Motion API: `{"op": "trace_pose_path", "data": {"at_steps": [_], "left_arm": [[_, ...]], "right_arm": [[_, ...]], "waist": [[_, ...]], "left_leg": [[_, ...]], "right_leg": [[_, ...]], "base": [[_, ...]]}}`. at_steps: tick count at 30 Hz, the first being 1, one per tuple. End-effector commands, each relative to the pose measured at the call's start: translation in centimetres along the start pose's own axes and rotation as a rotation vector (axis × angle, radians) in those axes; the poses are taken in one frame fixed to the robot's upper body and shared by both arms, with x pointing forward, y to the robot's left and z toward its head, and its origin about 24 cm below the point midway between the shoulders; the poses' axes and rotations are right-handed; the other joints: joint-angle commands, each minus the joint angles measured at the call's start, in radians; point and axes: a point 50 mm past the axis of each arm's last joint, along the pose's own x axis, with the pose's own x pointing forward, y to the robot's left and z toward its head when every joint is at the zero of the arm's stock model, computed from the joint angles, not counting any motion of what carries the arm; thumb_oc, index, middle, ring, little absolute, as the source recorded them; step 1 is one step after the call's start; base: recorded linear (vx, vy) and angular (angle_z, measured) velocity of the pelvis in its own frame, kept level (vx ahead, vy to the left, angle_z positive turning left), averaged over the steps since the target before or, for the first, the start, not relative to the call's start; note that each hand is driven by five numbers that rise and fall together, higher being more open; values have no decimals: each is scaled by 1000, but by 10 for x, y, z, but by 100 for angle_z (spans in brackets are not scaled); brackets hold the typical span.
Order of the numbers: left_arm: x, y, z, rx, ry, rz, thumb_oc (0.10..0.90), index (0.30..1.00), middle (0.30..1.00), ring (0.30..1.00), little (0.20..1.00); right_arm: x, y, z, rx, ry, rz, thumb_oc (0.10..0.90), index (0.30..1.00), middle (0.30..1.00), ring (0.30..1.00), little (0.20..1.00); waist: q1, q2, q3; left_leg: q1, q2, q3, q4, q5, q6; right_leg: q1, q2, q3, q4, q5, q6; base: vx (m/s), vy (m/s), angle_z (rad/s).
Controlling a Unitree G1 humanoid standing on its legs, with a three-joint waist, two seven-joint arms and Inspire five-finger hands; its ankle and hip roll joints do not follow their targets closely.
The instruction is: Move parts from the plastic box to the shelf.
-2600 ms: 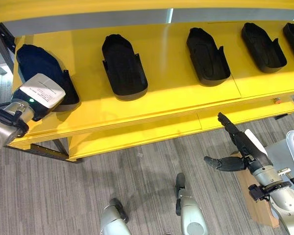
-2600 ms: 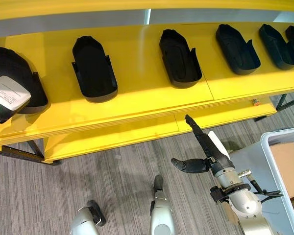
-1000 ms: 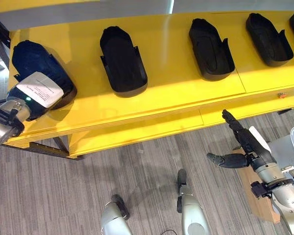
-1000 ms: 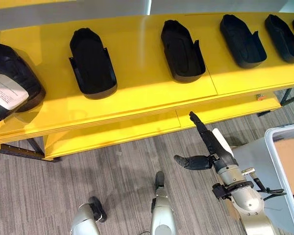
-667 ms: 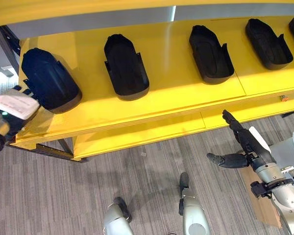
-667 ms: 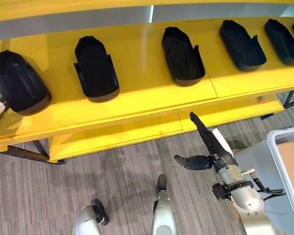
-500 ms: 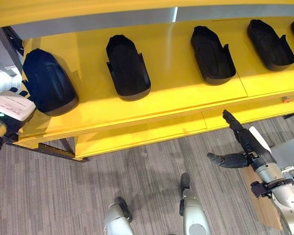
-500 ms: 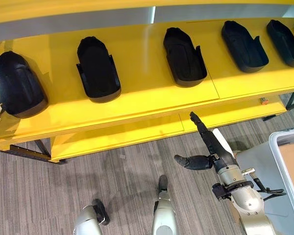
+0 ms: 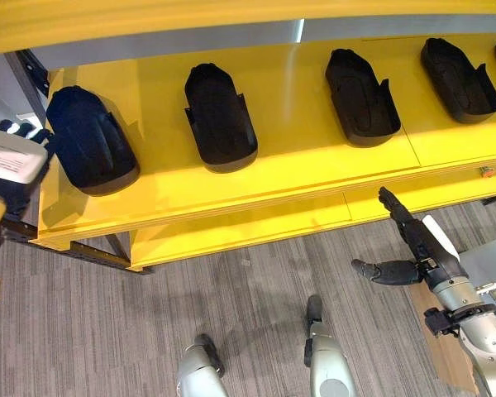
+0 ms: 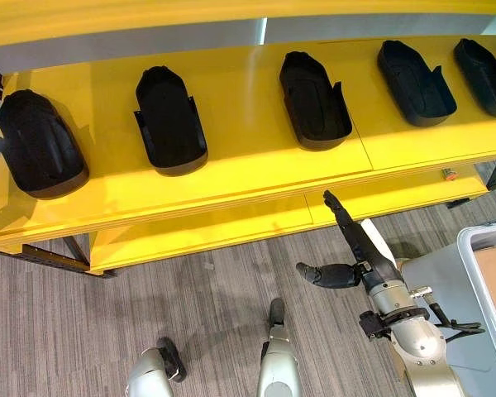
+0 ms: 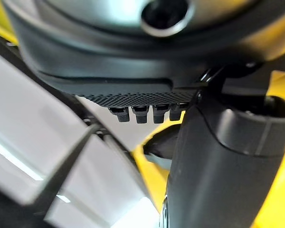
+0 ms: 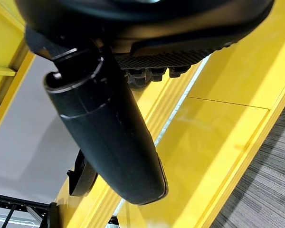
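Six black parts (image 9: pixel 221 117) lie in a row on the yellow shelf (image 9: pixel 298 169). The left hand (image 9: pixel 12 161) sits just beside the leftmost (grip unclear); the right hand (image 9: pixel 413 248) hangs below the shelf, fingers straight, empty.

Parts in a row on the shelf (image 9: pixel 298 169).
We see the leftmost part (image 9: pixel 89 141) just beside left hand (image 9: pixel 12 161); right hand (image 9: pixel 409 248) below shelf's front edge.
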Motion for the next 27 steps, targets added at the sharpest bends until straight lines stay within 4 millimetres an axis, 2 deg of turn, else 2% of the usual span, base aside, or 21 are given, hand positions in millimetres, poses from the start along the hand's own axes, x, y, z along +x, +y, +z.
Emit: {"op": "trace_pose_path", "data": {"at_steps": [1, 6, 10, 11, 14, 17, 20, 22, 23, 25, 26, 27], "left_arm": [[-1, 36, -36, -78, 176, 236, 900, 1000, 1000, 1000, 1000], [-6, 26, -22, -157, 171, 233, 900, 1000, 1000, 1000, 1000], [-14, 16, -13, -361, 208, 262, 900, 1000, 1000, 1000, 1000], [-17, 13, -5, -442, 201, 270, 900, 1000, 1000, 1000, 1000], [-20, 9, 4, -530, 191, 288, 900, 1000, 1000, 1000, 1000], [-24, 6, 26, -777, 138, 310, 900, 1000, 1000, 1000, 1000], [-27, 7, 37, -893, 106, 333, 900, 1000, 1000, 1000, 1000], [-28, 11, 51, -1028, 45, 345, 900, 1000, 1000, 1000, 1000], [-31, 10, 66, -1110, 2, 351, 900, 1000, 1000, 1000, 1000], [-31, 10, 66, -1111, 2, 350, 900, 1000, 1000, 1000, 1000], [-33, 16, 84, -1170, -64, 365, 900, 1000, 1000, 1000, 1000], [-34, 15, 88, -1209, -70, 360, 900, 1000, 1000, 1000, 1000]], "right_arm": [[-1, -28, 35, -74, -203, -98, 900, 1000, 1000, 1000, 1000], [-3, -31, 34, -80, -187, -111, 900, 1000, 1000, 1000, 1000], [-4, -34, 29, -69, -153, -135, 900, 1000, 1000, 1000, 1000], [-4, -34, 28, -63, -146, -139, 900, 1000, 1000, 1000, 1000], [-3, -34, 27, -58, -142, -140, 900, 1000, 1000, 1000, 1000], [-1, -33, 26, -41, -134, -146, 900, 1000, 1000, 1000, 1000], [1, -31, 26, -34, -138, -142, 900, 1000, 1000, 1000, 1000], [3, -32, 27, -30, -143, -150, 900, 1000, 1000, 1000, 1000], [3, -30, 29, -25, -155, -145, 900, 1000, 1000, 1000, 1000], [3, -30, 29, -26, -154, -145, 900, 1000, 1000, 1000, 1000], [5, -29, 30, -22, -165, -144, 900, 1000, 1000, 1000, 1000], [5, -29, 31, -25, -169, -143, 900, 1000, 1000, 1000, 1000]], "waist": [[-4, -16, -95], [-7, -19, -93], [-6, -23, -95], [-7, -24, -96], [-6, -24, -97], [-3, -27, -97], [-1, -28, -97], [0, -27, -96], [-1, -28, -97], [0, -28, -97], [0, -30, -97], [0, -32, -97]], "left_leg": [[-29, 41, -87, -45, 70, -48], [-23, 43, -88, -52, 71, -50], [-16, 46, -85, -55, 71, -51], [-13, 45, -84, -56, 71, -51], [-10, 43, -84, -61, 71, -50], [-2, 42, -83, -67, 73, -49], [4, 42, -83, -70, 74, -50], [7, 42, -85, -69, 76, -50], [15, 42, -83, -74, 77, -50], [16, 42, -82, -74, 77, -50], [25, 43, -80, -81, 80, -51], [28, 43, -79, -83, 80, -51]], "right_leg": [[166, -117, 10, 3, -67, 75], [168, -113, 10, 2, -70, 72], [172, -110, 10, 1, -73, 66], [175, -108, 10, 0, -74, 63], [178, -108, 9, 0, -75, 62], [184, -108, 7, 0, -75, 58], [189, -108, 7, 0, -76, 56], [193, -108, 7, 1, -77, 54], [197, -108, 7, 1, -79, 53], [198, -108, 7, 1, -79, 53], [202, -108, 7, 2, -83, 53], [204, -108, 7, 2, -83, 52]], "base": [[-2, -21, 5], [4, -10, 2], [7, -7, 2], [0, 0, 0], [0, 0, 0], [0, 0, 0], [0, 0, 0], [0, 0, 0], [0, 0, 0], [0, 0, 0], [0, 0, 0], [0, 0, 0]]}}
